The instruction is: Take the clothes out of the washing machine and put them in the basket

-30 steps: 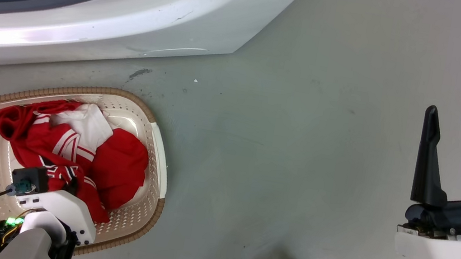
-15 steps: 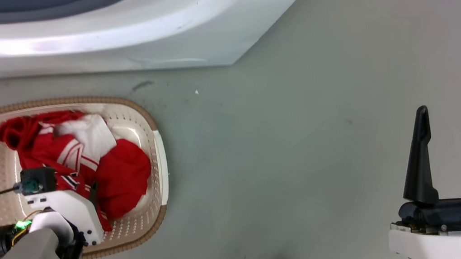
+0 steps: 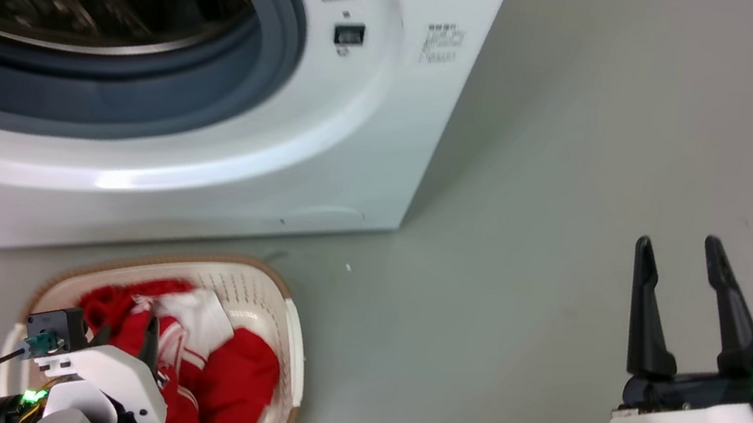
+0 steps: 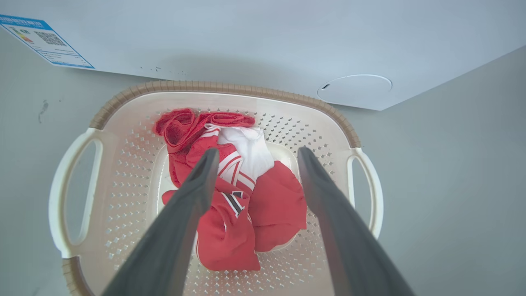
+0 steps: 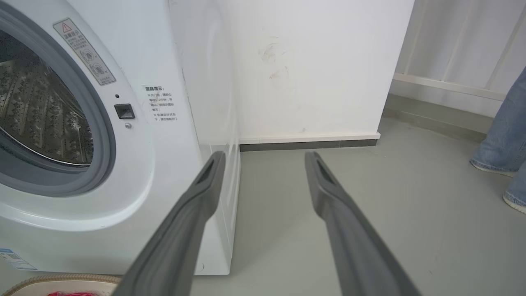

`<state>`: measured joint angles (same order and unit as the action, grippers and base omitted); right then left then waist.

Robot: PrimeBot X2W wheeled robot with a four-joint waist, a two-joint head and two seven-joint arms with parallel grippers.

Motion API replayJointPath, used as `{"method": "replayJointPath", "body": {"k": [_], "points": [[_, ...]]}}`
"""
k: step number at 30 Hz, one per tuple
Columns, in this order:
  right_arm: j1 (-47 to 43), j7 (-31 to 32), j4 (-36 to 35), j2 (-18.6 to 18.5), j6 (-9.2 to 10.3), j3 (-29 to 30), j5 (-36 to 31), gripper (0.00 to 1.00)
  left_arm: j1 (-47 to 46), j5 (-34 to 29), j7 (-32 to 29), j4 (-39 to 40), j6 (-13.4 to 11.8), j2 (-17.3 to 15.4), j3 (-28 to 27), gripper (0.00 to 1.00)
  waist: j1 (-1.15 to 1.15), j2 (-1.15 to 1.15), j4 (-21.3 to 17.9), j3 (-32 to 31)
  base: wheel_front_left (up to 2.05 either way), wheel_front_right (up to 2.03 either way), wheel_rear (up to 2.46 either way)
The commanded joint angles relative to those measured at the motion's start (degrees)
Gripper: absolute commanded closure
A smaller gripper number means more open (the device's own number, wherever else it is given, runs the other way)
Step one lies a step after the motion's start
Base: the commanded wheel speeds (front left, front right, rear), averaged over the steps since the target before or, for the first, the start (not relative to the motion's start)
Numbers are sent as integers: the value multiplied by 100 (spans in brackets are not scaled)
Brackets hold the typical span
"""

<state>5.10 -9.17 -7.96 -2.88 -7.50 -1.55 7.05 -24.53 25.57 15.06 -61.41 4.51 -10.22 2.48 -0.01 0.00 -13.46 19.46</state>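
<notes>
A smooth grey-green floor (image 5: 267, 213) spreads beneath and ahead of the right end effector (image 5: 264, 155). Beyond its tips stands a white wall (image 5: 312, 61), faintly scuffed, with a dark baseboard (image 5: 308, 145) along its foot. Farther off, to the end effector's right in the right wrist view, runs a pale panelled wall (image 5: 452, 49), with a person's jeans-clad legs (image 5: 501, 135) before it. The light is soft and even.

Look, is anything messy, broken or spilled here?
Nothing much. The clothes lie crumpled but wholly inside the basket, none on the floor. The only oddity is faint smudges on the white wall beside the washing machine.
</notes>
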Motion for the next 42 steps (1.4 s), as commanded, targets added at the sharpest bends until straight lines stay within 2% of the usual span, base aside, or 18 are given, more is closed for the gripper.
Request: {"method": "replayJointPath", "body": {"k": [1, 5, 15, 23, 34, 42], "points": [[-97, 23, 17, 1, 2, -23, -16, 0, 120, -74, 14, 193, -23, 49, -60, 0, 1, 0, 222, -474, 0, 0, 0], [-264, 113, 34, 0, 2, 18, -78, 0, 422, -287, 15, 865, -59, 128, -222, 0, 1, 0, 383, -787, 0, 0, 0], [-446, 273, 6, 2, 2, 168, -162, 0, 876, -925, 15, 2949, 86, 416, -555, 0, 1, 0, 850, -1158, 0, 0, 0], [-638, 358, 64, 1, 2, 179, -262, 0, 1305, -1526, 15, 4618, 123, 515, -533, 0, 1, 0, 1066, -1474, 0, 0, 0], [-1011, 486, 57, 0, 2, 191, -362, 0, 2146, -2069, -90, 5283, -84, 344, -384, 0, 1, 0, 1123, -2008, 0, 0, 0], [-1270, 531, -34, 1, 2, 261, -452, 0, 2572, -2118, -364, 5611, -202, 257, -381, 0, 1, 0, 1129, -2205, 0, 0, 0]]}}
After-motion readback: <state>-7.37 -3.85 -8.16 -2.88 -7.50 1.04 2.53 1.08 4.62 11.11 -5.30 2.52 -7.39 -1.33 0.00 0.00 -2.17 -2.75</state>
